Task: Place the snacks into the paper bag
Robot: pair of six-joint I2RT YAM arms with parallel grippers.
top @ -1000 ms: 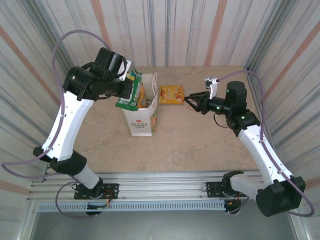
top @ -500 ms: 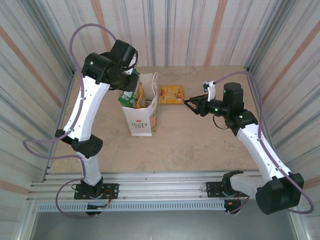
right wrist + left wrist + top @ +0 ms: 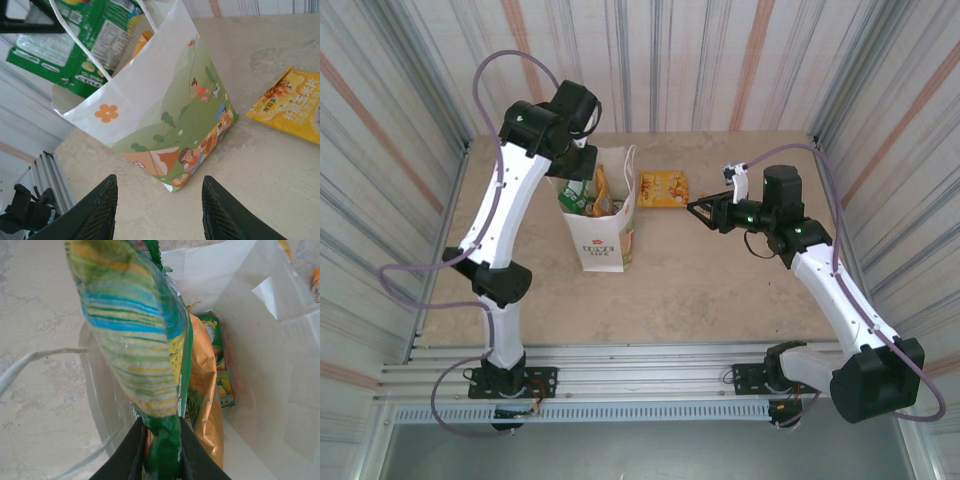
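We judge the bagging step well under way: the left claw [image 3: 161, 442] grips a green packet [image 3: 135, 335] hanging in the mouth of the white paper bag [image 3: 603, 250], above an orange packet [image 3: 205, 405] already inside. The next move, as we read it, calls for a clean release below the rim. The right claw [image 3: 159, 182] stands partly open and empty near a yellow packet [image 3: 663, 187] lying on the beige desk [image 3: 720, 290]. Striped corrugated walls [image 3: 720, 60] enclose the desk.
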